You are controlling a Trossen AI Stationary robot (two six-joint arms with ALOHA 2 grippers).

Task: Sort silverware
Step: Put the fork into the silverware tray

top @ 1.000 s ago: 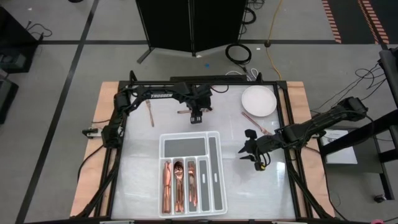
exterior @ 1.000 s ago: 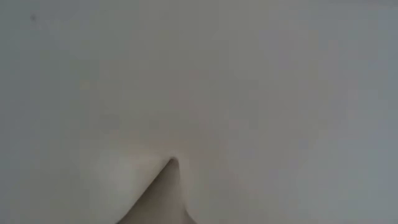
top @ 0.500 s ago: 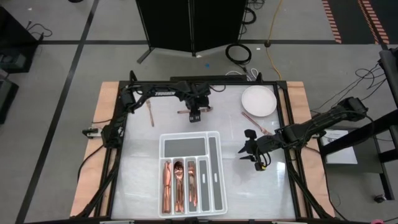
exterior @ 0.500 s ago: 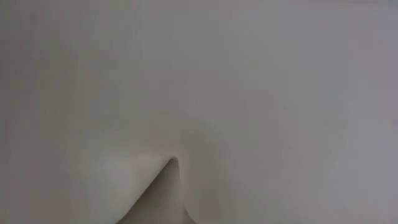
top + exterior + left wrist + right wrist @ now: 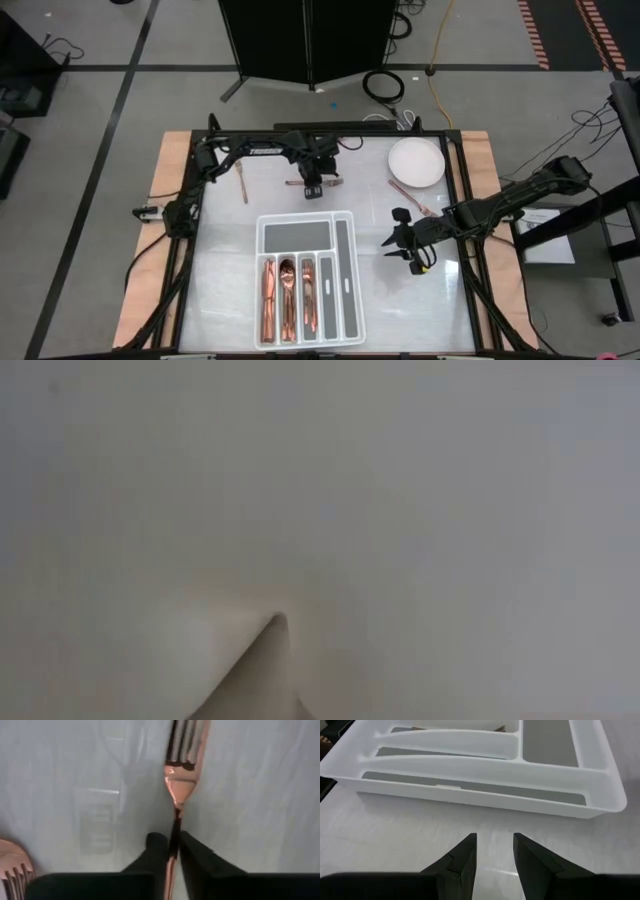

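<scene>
Fork (image 5: 181,775) handle between the left end effector (image 5: 170,849) fingers, tines beyond.

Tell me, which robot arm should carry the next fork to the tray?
The left. Its pincer is closed on a fork handle. The right pincer is open and empty beside the tray.
</scene>
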